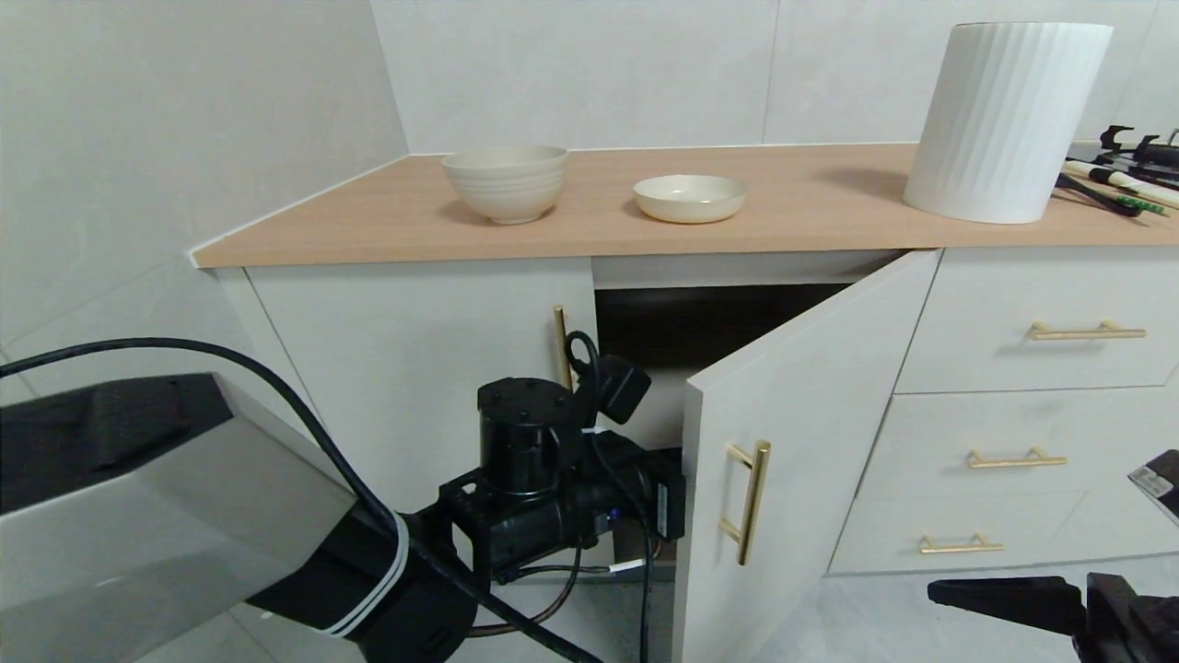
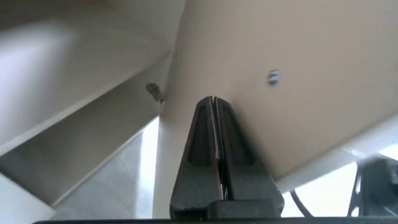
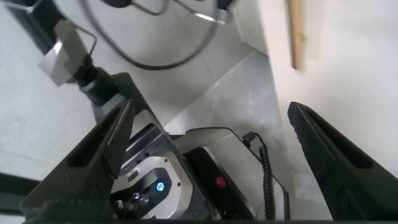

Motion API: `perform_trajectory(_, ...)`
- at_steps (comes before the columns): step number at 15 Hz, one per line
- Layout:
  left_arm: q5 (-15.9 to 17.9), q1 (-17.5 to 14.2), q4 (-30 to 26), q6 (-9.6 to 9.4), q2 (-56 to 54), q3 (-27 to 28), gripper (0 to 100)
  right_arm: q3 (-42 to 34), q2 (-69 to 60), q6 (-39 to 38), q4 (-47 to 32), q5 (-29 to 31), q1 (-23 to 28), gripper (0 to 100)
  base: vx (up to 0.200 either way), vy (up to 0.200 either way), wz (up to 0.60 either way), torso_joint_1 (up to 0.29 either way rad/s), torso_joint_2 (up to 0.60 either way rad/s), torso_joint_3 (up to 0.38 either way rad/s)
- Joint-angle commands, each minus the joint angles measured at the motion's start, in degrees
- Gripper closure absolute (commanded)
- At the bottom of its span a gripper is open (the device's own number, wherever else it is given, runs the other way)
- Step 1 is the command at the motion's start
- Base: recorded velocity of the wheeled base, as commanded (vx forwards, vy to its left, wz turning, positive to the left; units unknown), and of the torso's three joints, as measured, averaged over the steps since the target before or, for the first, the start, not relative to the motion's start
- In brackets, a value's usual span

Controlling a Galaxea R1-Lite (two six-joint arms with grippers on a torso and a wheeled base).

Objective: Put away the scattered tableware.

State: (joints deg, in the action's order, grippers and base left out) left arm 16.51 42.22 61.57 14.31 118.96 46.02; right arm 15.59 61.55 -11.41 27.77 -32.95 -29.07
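head view, tableware: A bowl [image 1: 503, 182] and a shallow dish [image 1: 689, 197] sit apart on the counter [image 1: 368, 221] in the upper middle of the frame. Neither is touched, and both are yet to be put away.
head view, storage: Below the dish the cabinet door [image 1: 811, 396] stands swung out toward the lower middle, its gold handle [image 1: 748, 502] facing outward. The dark cupboard opening [image 1: 709, 322] behind it looks like the place meant for the tableware.
head view, left arm: The left arm [image 1: 543, 479] sits low at the lower centre, its wrist in the gap beside the door's free edge. It is probably there to work the door, not to fetch a piece.
head view, right gripper: The right gripper [image 1: 1013, 599] hangs in the lower right corner, below the drawers [image 1: 1041, 405] and well apart from the counter. It seems parked until the cupboard is ready.
head view, other items: A white ribbed canister [image 1: 1009, 120] stands at the upper right, with utensils [image 1: 1110, 184] at the right edge.
left wrist view, left gripper: The left gripper [image 2: 212, 104] has its fingers pressed together with nothing between them. The tip points at the door's inner face near a screw [image 2: 272, 77]. Whether it touches the panel I cannot tell. A closed tip suits pushing better than grasping.
right wrist view, right gripper: Its fingers [image 3: 109, 146] are spread wide and empty over the floor tiles [image 3: 242, 99], with the gold handle beyond.
stage: The storage is opened, and no tableware is lifted yet.
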Motion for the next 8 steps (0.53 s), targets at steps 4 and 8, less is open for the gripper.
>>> perform_trajectory(4, -2.00, 4.98, -1.11, 1.24, 1.81, 2.67, 100, -0.30, -2.84, -0.10, -0.17, -0.01, -2.74, 0, 0.000, 0.000, 0.00, 0.000, 0.00, 0.000)
perform_trajectory(8, -2.00, 19.04, -1.02, 6.25, -1.27, 3.20, 100, -1.09, -8.20, -0.28, -0.35, -6.95, -3.44, 0, 0.000, 0.000, 0.00, 0.000, 0.00, 0.000)
